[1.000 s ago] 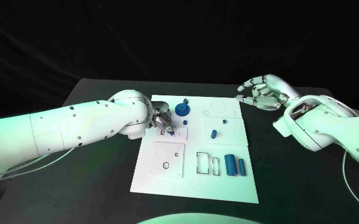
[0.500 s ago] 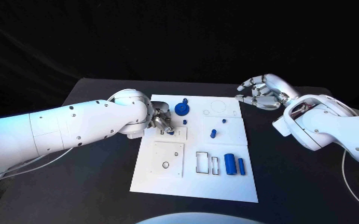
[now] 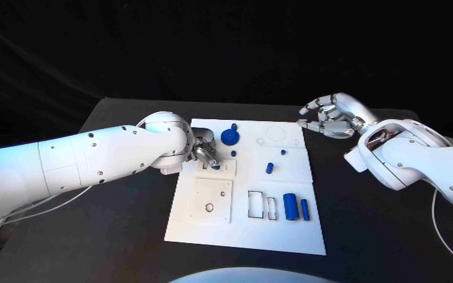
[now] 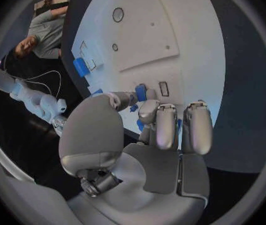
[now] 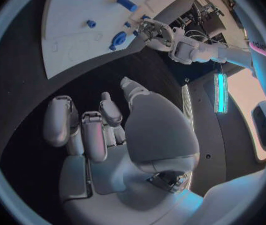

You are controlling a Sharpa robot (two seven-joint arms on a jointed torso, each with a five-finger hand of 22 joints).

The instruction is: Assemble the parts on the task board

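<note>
On the smooth white task board (image 3: 283, 230), left fingers (image 3: 209, 156) pinch a blue part (image 4: 141, 92).

**Colours on the bench**

You have a white task board (image 3: 247, 227) on a black table (image 3: 123, 230). The parts (image 3: 295, 207) nearest your right hand (image 3: 327, 117) are blue, as is the round piece (image 3: 230, 140) just beyond your left hand (image 3: 206, 152). Both hands are silver, on white arms. Black outlines mark rectangular slots (image 3: 262, 206) beside the blue cylinders.
</note>
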